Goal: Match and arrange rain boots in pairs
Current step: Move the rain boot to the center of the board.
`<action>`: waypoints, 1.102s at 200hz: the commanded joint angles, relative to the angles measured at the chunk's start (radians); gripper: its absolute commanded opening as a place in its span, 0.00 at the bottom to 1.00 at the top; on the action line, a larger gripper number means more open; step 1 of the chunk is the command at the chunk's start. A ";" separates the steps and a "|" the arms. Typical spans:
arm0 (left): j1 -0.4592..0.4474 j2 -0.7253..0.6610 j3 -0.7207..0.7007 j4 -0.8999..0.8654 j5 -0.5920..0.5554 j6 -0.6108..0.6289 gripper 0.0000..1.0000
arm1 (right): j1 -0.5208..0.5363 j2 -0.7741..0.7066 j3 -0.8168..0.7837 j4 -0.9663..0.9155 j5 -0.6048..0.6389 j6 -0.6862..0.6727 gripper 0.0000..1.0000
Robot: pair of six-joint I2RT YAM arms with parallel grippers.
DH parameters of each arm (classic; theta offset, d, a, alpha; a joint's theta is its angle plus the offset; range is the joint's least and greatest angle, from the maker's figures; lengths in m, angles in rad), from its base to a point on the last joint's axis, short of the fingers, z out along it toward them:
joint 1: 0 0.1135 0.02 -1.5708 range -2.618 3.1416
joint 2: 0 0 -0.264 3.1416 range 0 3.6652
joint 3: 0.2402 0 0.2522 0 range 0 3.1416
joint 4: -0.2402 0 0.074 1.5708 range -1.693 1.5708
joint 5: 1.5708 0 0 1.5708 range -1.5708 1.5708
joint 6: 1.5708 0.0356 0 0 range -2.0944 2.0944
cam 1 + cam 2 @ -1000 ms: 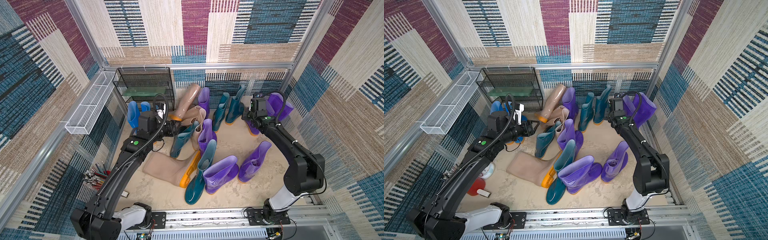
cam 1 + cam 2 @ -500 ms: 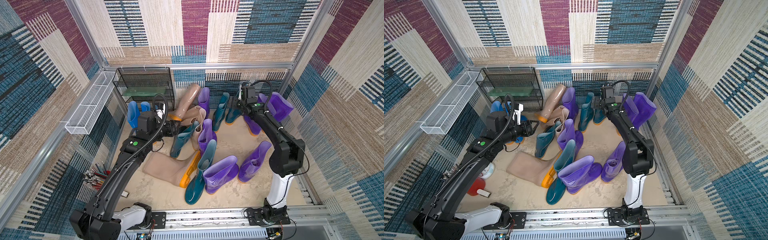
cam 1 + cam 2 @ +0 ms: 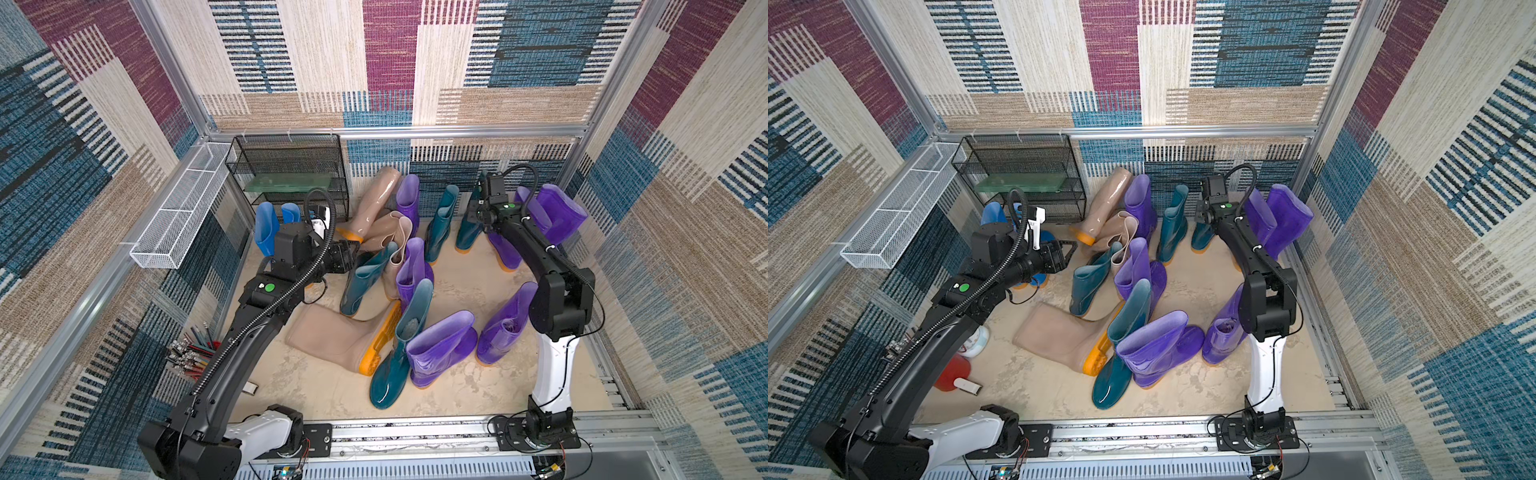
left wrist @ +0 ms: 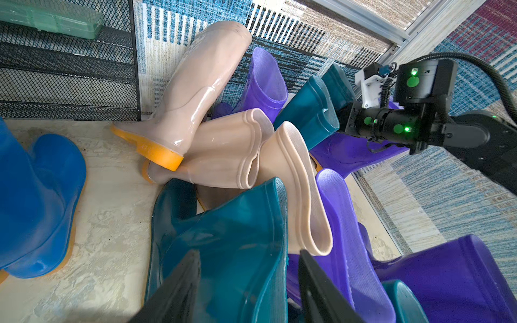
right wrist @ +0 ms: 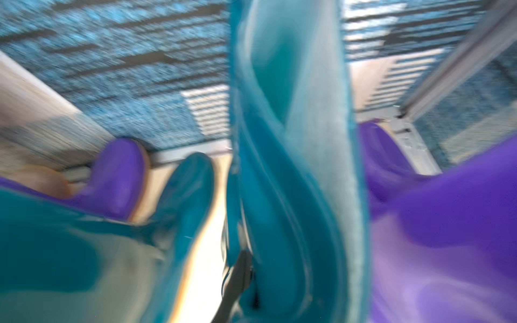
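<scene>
Many plain glossy rain boots (image 3: 440, 349)

No readable txt, brands or nos. on the rain boots (image 3: 440, 349) or elsewhere; only unlettered green dots (image 3: 270, 286) on left arm (image 3: 241, 345) & right arm (image 3: 536, 245).

Back left: mesh rack (image 3: 286, 183)
Centre: rain boots (image 3: 399, 291) clustered on the desk (image 3: 316, 386)
Left wall: wire tray (image 3: 178, 216)
</scene>
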 commanded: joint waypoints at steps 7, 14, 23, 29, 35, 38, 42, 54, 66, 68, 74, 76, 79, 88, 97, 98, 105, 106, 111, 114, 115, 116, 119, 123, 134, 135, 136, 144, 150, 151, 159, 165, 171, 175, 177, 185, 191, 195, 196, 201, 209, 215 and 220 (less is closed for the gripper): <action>0.002 0.003 0.004 0.014 0.003 0.010 0.58 | -0.043 -0.062 -0.070 -0.003 -0.059 -0.095 0.04; 0.002 0.003 0.004 0.014 0.003 0.010 0.58 | -0.049 -0.069 -0.073 -0.018 -0.068 -0.102 0.04; 0.003 0.006 0.004 0.014 0.006 0.010 0.58 | -0.052 -0.074 -0.076 -0.029 -0.045 -0.102 0.06; 0.003 0.007 0.004 0.017 0.008 0.009 0.58 | -0.053 -0.077 -0.082 -0.028 -0.028 -0.103 0.06; 0.002 0.007 0.004 0.018 0.009 0.009 0.58 | -0.055 -0.080 -0.089 -0.022 -0.011 -0.103 0.08; 0.002 0.007 0.003 0.018 0.010 0.009 0.58 | -0.057 -0.080 -0.093 -0.017 -0.004 -0.103 0.08; 0.002 0.008 0.004 0.017 0.009 0.009 0.58 | -0.060 -0.078 -0.094 -0.016 0.006 -0.103 0.09; 0.002 0.009 0.004 0.016 0.008 0.009 0.58 | -0.063 -0.065 -0.070 -0.035 0.047 -0.098 0.12; 0.001 0.010 0.004 0.017 0.007 0.010 0.58 | -0.064 -0.059 -0.057 -0.038 0.085 -0.098 0.12; 0.002 0.009 0.004 0.017 0.006 0.010 0.58 | -0.064 -0.059 -0.056 -0.038 0.084 -0.099 0.12; 0.003 0.010 0.003 0.016 0.005 0.011 0.58 | -0.062 -0.060 -0.050 -0.041 0.083 -0.098 0.12; 0.002 0.010 0.004 0.016 0.005 0.011 0.58 | -0.061 -0.062 -0.049 -0.039 0.085 -0.097 0.12; 0.002 0.009 0.003 0.016 0.004 0.011 0.58 | -0.058 -0.066 -0.051 -0.036 0.089 -0.097 0.12; 0.003 0.010 0.003 0.017 0.003 0.011 0.58 | -0.048 -0.080 -0.059 -0.025 0.092 -0.109 0.12; 0.002 0.011 0.003 0.016 0.005 0.011 0.58 | -0.039 -0.096 -0.063 -0.019 0.080 -0.119 0.12; 0.003 0.010 0.003 0.016 0.005 0.011 0.58 | -0.038 -0.097 -0.063 -0.019 0.078 -0.120 0.12; 0.002 0.012 0.003 0.016 0.006 0.011 0.58 | -0.037 -0.108 -0.064 -0.017 0.053 -0.124 0.12; 0.002 0.011 0.003 0.016 0.006 0.012 0.58 | -0.036 -0.109 -0.064 -0.017 0.049 -0.125 0.12; 0.003 0.012 0.004 0.017 0.008 0.010 0.58 | -0.037 -0.114 -0.070 -0.011 0.034 -0.128 0.13; 0.002 0.011 0.004 0.017 0.009 0.010 0.58 | -0.036 -0.117 -0.073 -0.006 0.029 -0.127 0.13; 0.002 0.011 0.003 0.018 0.009 0.010 0.58 | -0.036 -0.118 -0.074 -0.005 0.027 -0.128 0.14; 0.002 0.012 0.003 0.018 0.009 0.010 0.58 | -0.036 -0.118 -0.075 -0.004 0.026 -0.128 0.14; 0.002 0.012 0.004 0.017 0.010 0.010 0.58 | -0.036 -0.119 -0.075 -0.001 0.020 -0.129 0.15; 0.002 0.011 0.004 0.017 0.009 0.010 0.59 | -0.035 -0.116 -0.074 -0.004 0.011 -0.132 0.16; 0.003 0.013 0.004 0.017 0.013 0.008 0.58 | -0.033 -0.101 -0.060 -0.021 -0.015 -0.129 0.19; 0.003 0.013 0.004 0.016 0.014 0.009 0.58 | -0.032 -0.100 -0.058 -0.022 -0.017 -0.129 0.19; 0.002 0.013 0.004 0.018 0.014 0.008 0.58 | -0.032 -0.099 -0.057 -0.025 -0.019 -0.128 0.19; 0.003 0.015 0.004 0.017 0.015 0.008 0.58 | -0.025 -0.089 -0.055 -0.036 -0.031 -0.127 0.19; 0.003 0.014 0.004 0.018 0.014 0.009 0.59 | -0.017 -0.087 -0.061 -0.034 -0.034 -0.131 0.21; 0.003 0.013 0.004 0.018 0.013 0.009 0.58 | -0.015 -0.088 -0.062 -0.033 -0.034 -0.132 0.21; 0.002 0.013 0.004 0.016 0.011 0.010 0.58 | -0.006 -0.087 -0.070 -0.030 -0.031 -0.133 0.27; 0.003 0.013 0.004 0.015 0.010 0.010 0.58 | 0.000 -0.084 -0.070 -0.035 -0.016 -0.130 0.33; 0.003 0.013 0.004 0.014 0.010 0.010 0.58 | 0.003 -0.084 -0.069 -0.039 0.003 -0.128 0.35; 0.002 0.012 0.004 0.016 0.009 0.011 0.59 | 0.004 -0.084 -0.069 -0.042 0.014 -0.127 0.38; 0.002 0.012 0.004 0.016 0.009 0.011 0.59 | 0.003 -0.084 -0.069 -0.044 0.019 -0.126 0.41; 0.002 0.010 0.004 0.016 0.008 0.012 0.58 | 0.002 -0.088 -0.070 -0.051 0.040 -0.120 0.54; 0.002 0.010 0.004 0.014 0.005 0.014 0.59 | 0.001 -0.096 -0.070 -0.056 0.058 -0.113 0.62; 0.003 0.008 0.004 0.015 0.005 0.013 0.59 | 0.003 -0.102 -0.072 -0.058 0.069 -0.110 0.65; 0.003 0.008 0.004 0.014 0.005 0.013 0.59 | 0.003 -0.103 -0.073 -0.059 0.072 -0.111 0.65; 0.002 0.008 0.005 0.013 0.004 0.014 0.59 | 0.005 -0.118 -0.081 -0.057 0.084 -0.111 0.67; 0.003 0.006 0.004 0.015 0.005 0.013 0.59 | 0.007 -0.143 -0.103 -0.039 0.114 -0.105 0.71; 0.002 0.007 0.004 0.014 0.005 0.012 0.59 | 0.013 -0.165 -0.119 -0.022 0.134 -0.102 0.73; 0.002 0.006 0.006 0.013 0.005 0.012 0.59 | 0.018 -0.181 -0.128 -0.012 0.147 -0.103 0.76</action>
